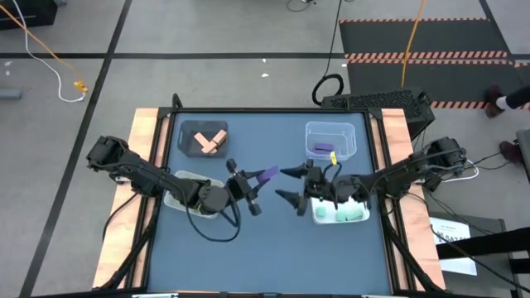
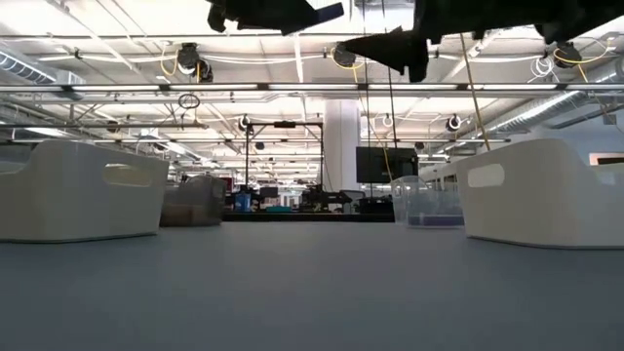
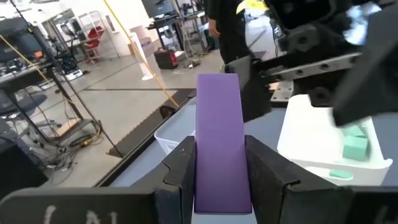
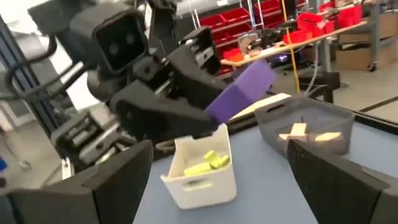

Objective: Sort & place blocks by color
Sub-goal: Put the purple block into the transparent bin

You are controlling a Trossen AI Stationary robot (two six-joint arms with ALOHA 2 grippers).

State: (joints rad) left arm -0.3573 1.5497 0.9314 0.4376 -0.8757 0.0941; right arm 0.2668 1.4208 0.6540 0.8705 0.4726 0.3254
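My left gripper (image 1: 253, 182) is over the middle of the table, shut on a purple bar (image 1: 267, 175), which also shows in the right wrist view (image 4: 244, 89). My right gripper (image 1: 289, 185) faces it from the right, open and holding nothing, its fingers wide apart in its wrist view (image 4: 224, 180). Salmon blocks (image 1: 209, 143) lie in the dark grey bin (image 1: 189, 128). A purple block (image 1: 325, 150) lies in the clear bin (image 1: 354, 132). Yellow-green blocks (image 4: 206, 163) lie in one white bin (image 4: 199, 186), teal blocks (image 1: 346, 215) in the other (image 1: 320, 217). My left gripper pinches the purple bar by its rear end (image 3: 217, 186), one finger (image 3: 180, 168) on each long side. The fingers come level from the table's left and lie along the bar. Its free end (image 3: 217, 87) sticks out past the fingertips toward the right gripper, lifted clear of the table.
The dark grey and clear bins stand along the far side of the blue mat, the white bins under the two arms. Bare mat (image 1: 273, 248) stretches between the white bins toward the near edge. The two grippers are close together over the mat's middle.
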